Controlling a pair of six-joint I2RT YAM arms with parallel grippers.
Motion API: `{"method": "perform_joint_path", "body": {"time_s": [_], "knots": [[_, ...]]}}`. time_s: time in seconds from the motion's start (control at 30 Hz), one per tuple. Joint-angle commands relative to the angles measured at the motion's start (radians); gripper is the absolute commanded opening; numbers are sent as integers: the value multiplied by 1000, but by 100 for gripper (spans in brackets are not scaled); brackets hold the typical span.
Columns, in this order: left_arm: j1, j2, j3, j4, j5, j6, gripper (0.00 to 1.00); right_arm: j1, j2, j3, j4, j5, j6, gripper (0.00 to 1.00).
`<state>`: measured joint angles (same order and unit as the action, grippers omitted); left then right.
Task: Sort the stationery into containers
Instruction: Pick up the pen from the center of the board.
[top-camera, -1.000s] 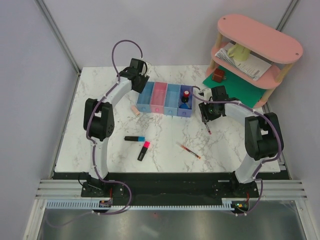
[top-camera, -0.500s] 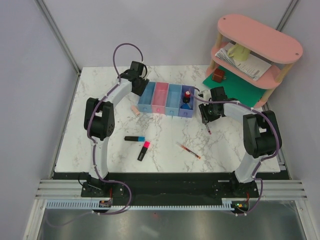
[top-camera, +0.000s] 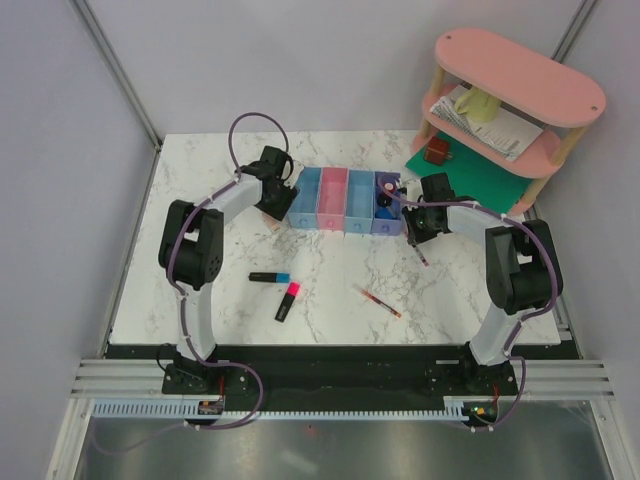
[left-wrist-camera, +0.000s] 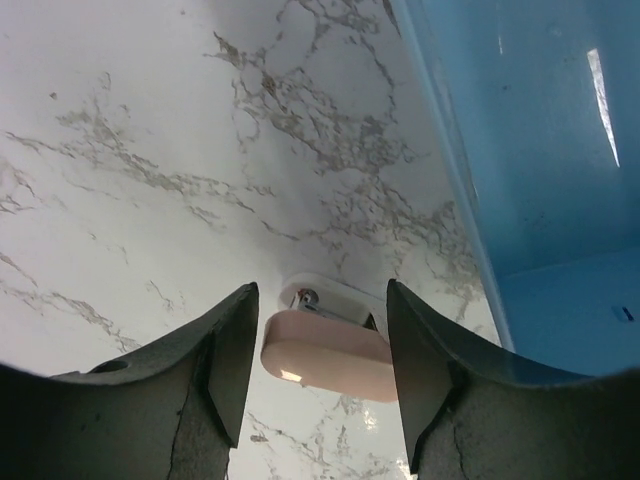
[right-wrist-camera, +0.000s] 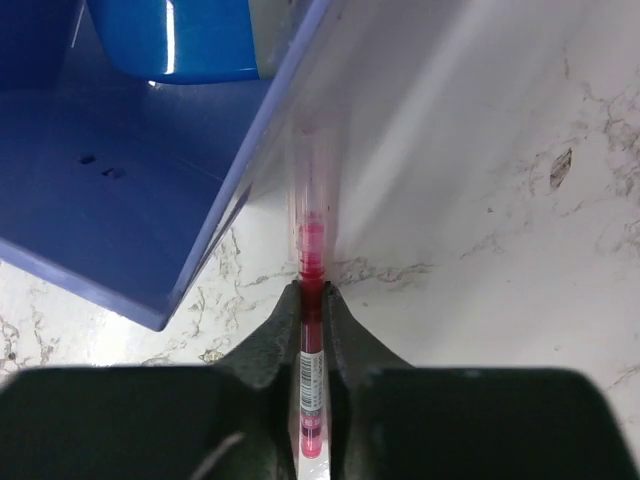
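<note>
Right gripper (right-wrist-camera: 313, 292) jaws were pinched nearly closed on a red pen (right-wrist-camera: 311, 372), fingertips clamped on both sides of the barrel. The pen was thin, with a clear red body and a barcode label near the grip. Its front end ran out past the tips, blurred, toward the wall of the purple-blue bin (right-wrist-camera: 130, 180). From the top camera the pen (top-camera: 421, 252) angled down toward the marble table (top-camera: 200, 290), just right of the bin row and near its right end.

Left gripper (left-wrist-camera: 320, 300) jaws stood partly open, straddling the beige stapler (left-wrist-camera: 330, 355). The stapler had a rounded, pinkish-beige top and lay flat on the table between the two fingers. The gaps were very tight, and contact could not be told. It sat just left of the leftmost light blue bin (left-wrist-camera: 520, 130).

The row of bins (top-camera: 331, 197) ran light blue, pink, light blue, purple-blue at the far middle of the table. A black-red bottle (top-camera: 390, 188) sat in the purple-blue one, beside a glossy blue item (right-wrist-camera: 175, 40).

Loose on the near half of the table:
- the blue-capped highlighter (top-camera: 270, 277), black body
- the pink-capped highlighter (top-camera: 288, 301), just near and right of it
- a second red pen (top-camera: 378, 300), well right of both
</note>
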<state>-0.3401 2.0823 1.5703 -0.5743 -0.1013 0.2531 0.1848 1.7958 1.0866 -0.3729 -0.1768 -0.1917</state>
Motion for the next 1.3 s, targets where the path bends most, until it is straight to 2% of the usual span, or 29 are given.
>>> {"method": "perform_joint_path", "body": {"time_s": [0.0,0.43,0.67,0.87,1.07,1.27], "knots": [[-10,-87,-29,11,60,-21,61,-4,13,9,14,20,-6,8],[-36,-165,-82,7,130,-49,61,-16,-48,-11,3,128,27,3],[-36,-195,-122,2,129,-52,61,-25,-136,64,-52,152,58,2],[-36,-238,-139,5,55,-66,61,-27,-208,150,-90,171,80,2],[-36,-295,-145,5,21,-61,61,-24,-210,262,-98,97,124,3],[-37,-295,-184,-5,28,-87,62,7,-99,395,-78,8,176,3]]}}
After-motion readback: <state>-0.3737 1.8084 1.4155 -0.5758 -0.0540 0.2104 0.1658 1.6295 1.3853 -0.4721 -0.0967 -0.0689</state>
